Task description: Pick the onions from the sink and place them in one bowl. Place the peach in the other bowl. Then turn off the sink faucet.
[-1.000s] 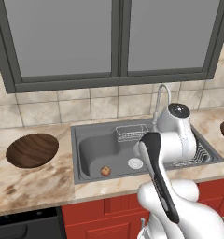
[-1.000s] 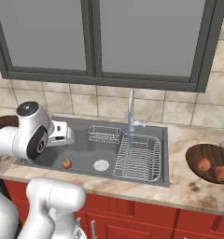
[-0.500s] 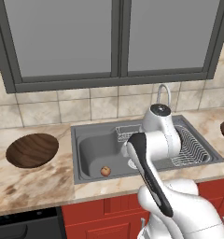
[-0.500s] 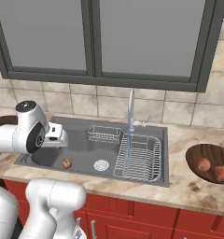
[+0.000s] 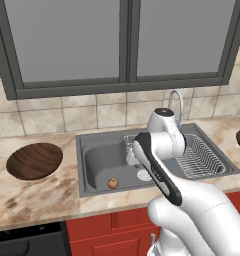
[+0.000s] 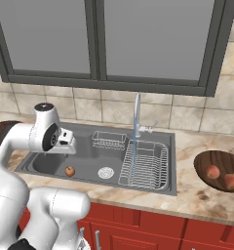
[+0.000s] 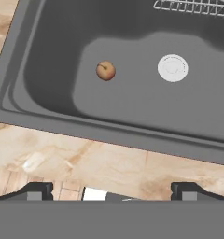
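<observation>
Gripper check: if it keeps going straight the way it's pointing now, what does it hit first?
Probably the counter edge at the front of the sink, not the peach. In the hand view the gripper has its fingertips over that marble strip, with the fruit farther ahead in the basin. Depth is hard to judge.

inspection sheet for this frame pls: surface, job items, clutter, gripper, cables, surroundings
Surface: marble-look counter around the grey sink.
Peach: one small round fruit on the sink floor, left of the white drain.
Onions: two reddish bulbs already in the right bowl.
Other bowl: the left bowl holds nothing.
Faucet: the chrome faucet is running, stream falling onto the wire rack.
Clutter: small wire basket at the back of the sink.
Gripper: gripper open, above the sink's front edge, holding nothing.
Cables: nothing seen.
Surroundings: tiled backsplash, dark-framed window, red cabinets below.
</observation>
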Available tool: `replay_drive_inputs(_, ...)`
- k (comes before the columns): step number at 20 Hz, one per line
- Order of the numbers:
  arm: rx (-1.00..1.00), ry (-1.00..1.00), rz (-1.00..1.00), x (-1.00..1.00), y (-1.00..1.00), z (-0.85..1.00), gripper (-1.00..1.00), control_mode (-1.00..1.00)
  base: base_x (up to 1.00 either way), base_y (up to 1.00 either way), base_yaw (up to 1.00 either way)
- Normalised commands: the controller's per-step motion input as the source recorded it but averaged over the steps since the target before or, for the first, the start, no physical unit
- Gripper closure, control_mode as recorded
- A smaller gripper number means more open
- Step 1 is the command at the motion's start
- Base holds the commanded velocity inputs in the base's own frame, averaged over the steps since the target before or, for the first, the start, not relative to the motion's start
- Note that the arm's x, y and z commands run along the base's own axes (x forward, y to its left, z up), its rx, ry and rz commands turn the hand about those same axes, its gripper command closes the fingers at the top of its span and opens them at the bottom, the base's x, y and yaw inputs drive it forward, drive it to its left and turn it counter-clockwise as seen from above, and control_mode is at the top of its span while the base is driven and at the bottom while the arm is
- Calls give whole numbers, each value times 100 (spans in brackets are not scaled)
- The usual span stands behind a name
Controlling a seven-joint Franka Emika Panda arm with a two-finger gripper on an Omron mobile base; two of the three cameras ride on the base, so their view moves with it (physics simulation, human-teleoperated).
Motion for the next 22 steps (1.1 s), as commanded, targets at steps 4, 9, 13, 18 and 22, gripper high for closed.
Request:
replay_drive_inputs(4,0,0,0,7,14,-29,-100,-100,0,0,0)
replay_drive_inputs(9,0,-1,0,4,8,-27,-100,-100,0,0,0)
replay_drive_inputs(13,0,0,0,10,4,-26,-100,-100,0,0,0)
replay_drive_inputs(18,0,0,0,12,9,-19,-100,-100,0,0,0)
replay_drive_inputs(22,0,0,0,14,12,-14,-100,-100,0,0,0)
